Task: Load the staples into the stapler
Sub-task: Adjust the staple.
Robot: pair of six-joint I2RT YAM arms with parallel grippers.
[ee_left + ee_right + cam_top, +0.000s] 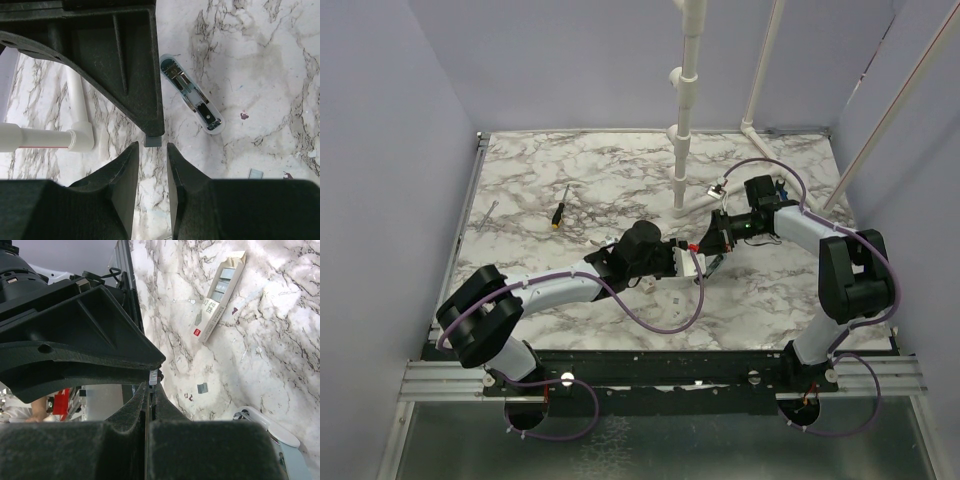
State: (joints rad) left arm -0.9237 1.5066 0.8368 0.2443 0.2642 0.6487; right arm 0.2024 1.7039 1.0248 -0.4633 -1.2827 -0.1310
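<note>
The stapler (190, 95) lies opened on the marble table, white shell up, with its teal and metal inside showing; its end also shows in the right wrist view (265, 425). My right gripper (152, 382) is shut on the staples (154, 376), a short silvery strip sticking out past its tips. In the left wrist view the same staples (153, 141) show as a small grey end, just left of the stapler. My left gripper (152, 147) stands open right beneath that end, with only marble in its narrow gap. Both grippers meet mid-table (700, 255).
A white oblong staple box (220, 295) lies open farther out on the table. A small loose grey piece (202, 388) rests near the stapler. A white pipe stand (682, 150) rises behind the grippers. A yellow-and-black screwdriver (558, 212) lies at the left.
</note>
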